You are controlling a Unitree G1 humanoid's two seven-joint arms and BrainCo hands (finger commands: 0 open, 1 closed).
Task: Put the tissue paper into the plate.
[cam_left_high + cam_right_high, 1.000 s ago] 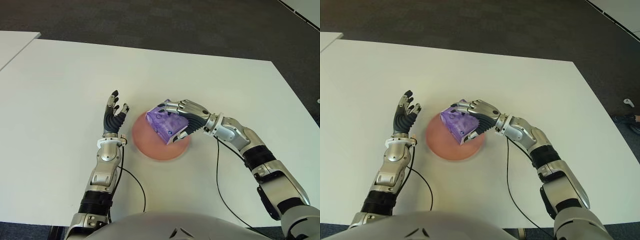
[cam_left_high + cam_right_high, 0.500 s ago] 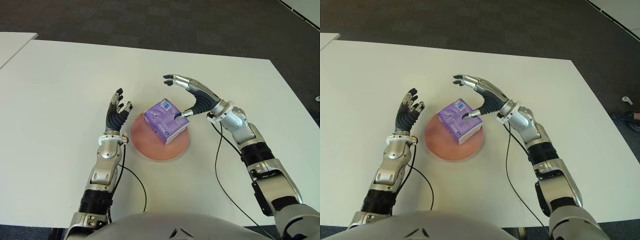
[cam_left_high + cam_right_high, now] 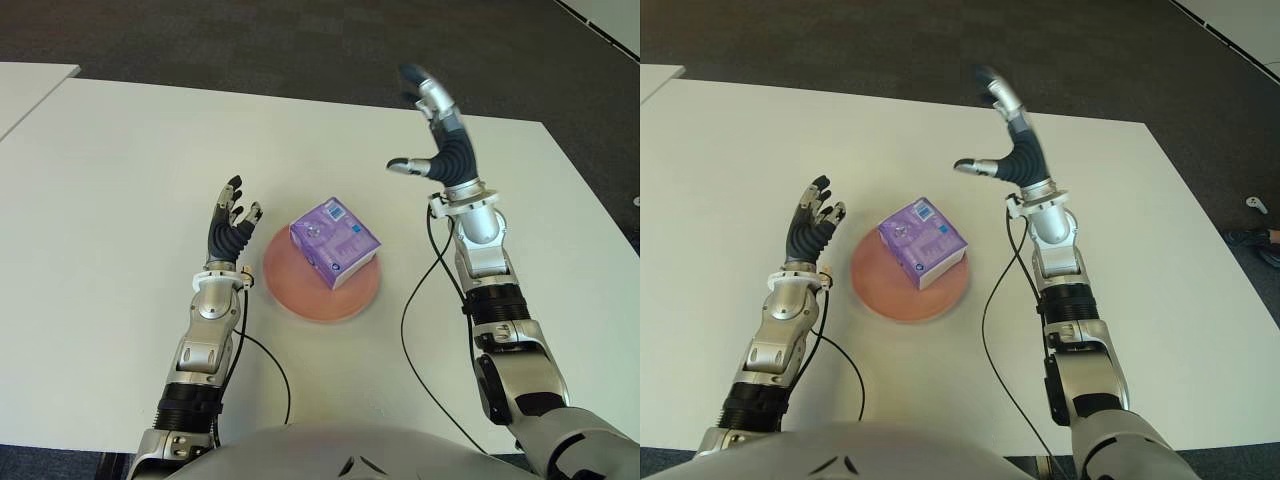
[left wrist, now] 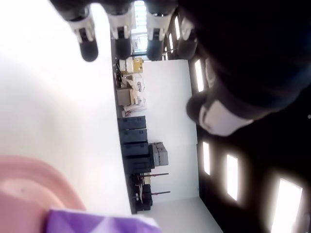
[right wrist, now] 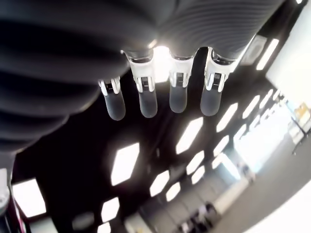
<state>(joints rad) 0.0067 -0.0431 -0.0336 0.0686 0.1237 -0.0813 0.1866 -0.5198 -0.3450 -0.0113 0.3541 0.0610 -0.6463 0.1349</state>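
Note:
A purple tissue pack (image 3: 334,241) lies on the pink plate (image 3: 300,295) in the middle of the white table (image 3: 120,180). My right hand (image 3: 432,128) is raised high, up and to the right of the plate, open and holding nothing. To the left of the plate stands my left hand (image 3: 232,222), fingers up and relaxed, also holding nothing. A corner of the tissue pack (image 4: 97,224) and the plate's rim (image 4: 34,184) show in the left wrist view. The right wrist view shows only straight fingers (image 5: 178,92) against the ceiling.
Dark carpet (image 3: 300,40) lies beyond the table's far edge. A second white table's corner (image 3: 25,85) shows at the far left. Black cables (image 3: 425,300) trail from both arms across the table near its front.
My right hand let go of the tissue pack, which now lies on the plate, then lifted up and away to the right, open. The left hand barely moved.

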